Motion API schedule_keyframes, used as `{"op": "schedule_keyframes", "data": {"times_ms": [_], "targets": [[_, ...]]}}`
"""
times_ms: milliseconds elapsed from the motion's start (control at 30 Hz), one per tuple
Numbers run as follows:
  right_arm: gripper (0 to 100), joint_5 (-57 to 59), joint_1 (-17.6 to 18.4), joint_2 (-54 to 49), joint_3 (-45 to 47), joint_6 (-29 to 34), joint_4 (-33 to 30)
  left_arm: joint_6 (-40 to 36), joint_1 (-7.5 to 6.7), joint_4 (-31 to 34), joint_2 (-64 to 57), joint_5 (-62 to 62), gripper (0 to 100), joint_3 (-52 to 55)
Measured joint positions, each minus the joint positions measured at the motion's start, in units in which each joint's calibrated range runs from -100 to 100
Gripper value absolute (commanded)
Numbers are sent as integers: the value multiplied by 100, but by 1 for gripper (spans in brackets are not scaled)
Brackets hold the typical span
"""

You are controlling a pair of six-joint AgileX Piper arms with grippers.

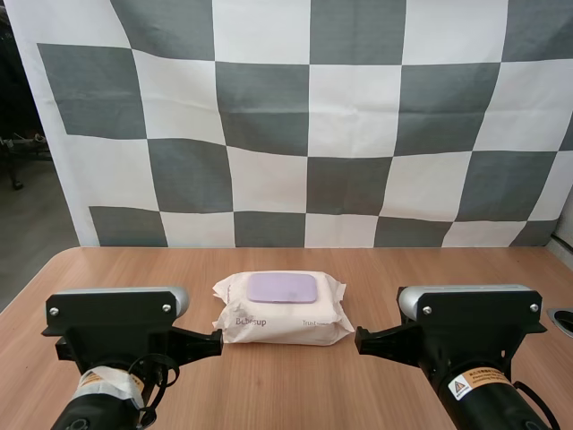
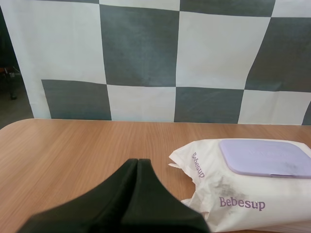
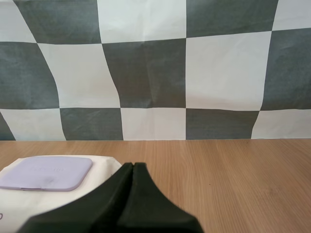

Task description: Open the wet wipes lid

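A wooden table [image 1: 286, 385] with a rounded far edge takes up the foreground, its pale brown grain running front to back. The two arms are the biggest things over it, one at each near side, both pointing forward toward the checkered backdrop. The left gripper [image 2: 137, 164] has its two black fingers pressed together into one dark wedge with nothing between them. The right gripper [image 3: 132, 167] is closed up the same way, with nothing in its grasp. From above, each tip is hidden behind its gripper's body, beside the pack of wet wipes [image 1: 282, 324]; I cannot tell whether either one touches it. The pack lies flat on the table about midway between the two grippers, its long side facing the arms. Its wrapper is soft and cream-white, crinkled at the sealed ends. On top of the pack sits the lid [image 1: 282, 288], a lilac rectangle with rounded corners, lying flat and closed against the wrapper. The purple word "Bebesup" [image 2: 242, 203] is printed on the front face and again up the end nearest the left gripper. In the left wrist view a dark grey smudge [image 2: 221, 186] marks the wrapper just above that front print, below the lid's edge.
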Motion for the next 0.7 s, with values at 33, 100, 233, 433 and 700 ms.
{"op": "schedule_keyframes", "data": {"times_ms": [33, 100, 233, 433, 700], "targets": [[0, 0, 0, 0, 0, 0, 0, 0, 0, 0, 0, 0, 0, 0], [0, 138, 7, 0, 0, 0, -107, 0, 0, 0, 0, 0, 0, 0], [0, 454, 7, 0, 0, 0, -480, 0, 0, 0, 0, 0, 0, 0], [0, 454, 7, 0, 0, 0, -521, 0, 0, 0, 0, 0, 0, 0], [0, 454, 7, 0, 0, 0, -521, 0, 0, 0, 0, 0, 0, 0]]}}
